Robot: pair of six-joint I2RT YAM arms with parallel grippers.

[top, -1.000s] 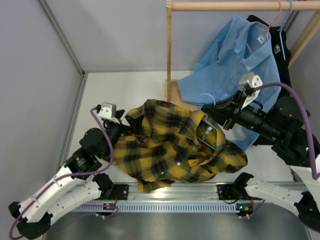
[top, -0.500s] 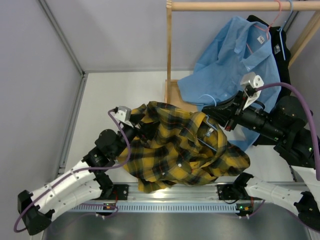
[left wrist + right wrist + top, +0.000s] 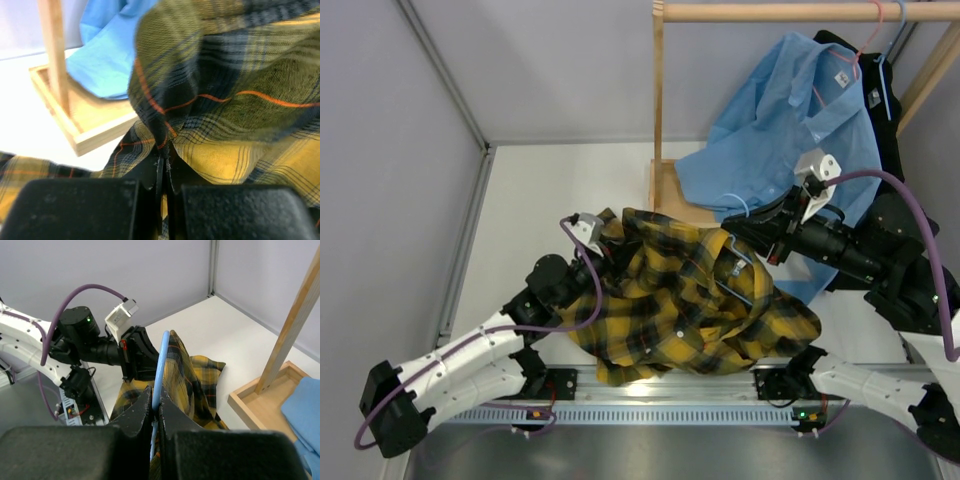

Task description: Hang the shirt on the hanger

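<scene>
Top view: the shirt (image 3: 670,310) is held up bunched above the table (image 3: 540,200), just in front of the wooden rack (image 3: 657,110), w/ its far edge clear of the rack's base. L gripper (image 3: 604,252) is at the shirt's corner nearest the rack's base, on the base's left; its tips are buried in cloth here. R gripper (image 3: 748,238) reaches in from the rack's right side and is pinched on the hanger (image 3: 745,272). The hanger's pale-blue wire lies against the plaid; can't tell if it's inside the shirt. A light-blue shirt (image 3: 780,120) and a black garment (image 3: 888,120) hang from the rack's bar.

Left wrist: L gripper (image 3: 165,167) has its fingers together, w/ a fold of plaid clamped btwn them. The cloth tents up above the tips. The rack's base tray sits behind, to the left.

Right wrist: R gripper (image 3: 155,407) is closed on the hanger, thin wire upright btwn the tips. The shirt drapes just beyond the wire, left of the rack's base. L arm (image 3: 85,340) is beyond the shirt, well apart from the rack.
</scene>
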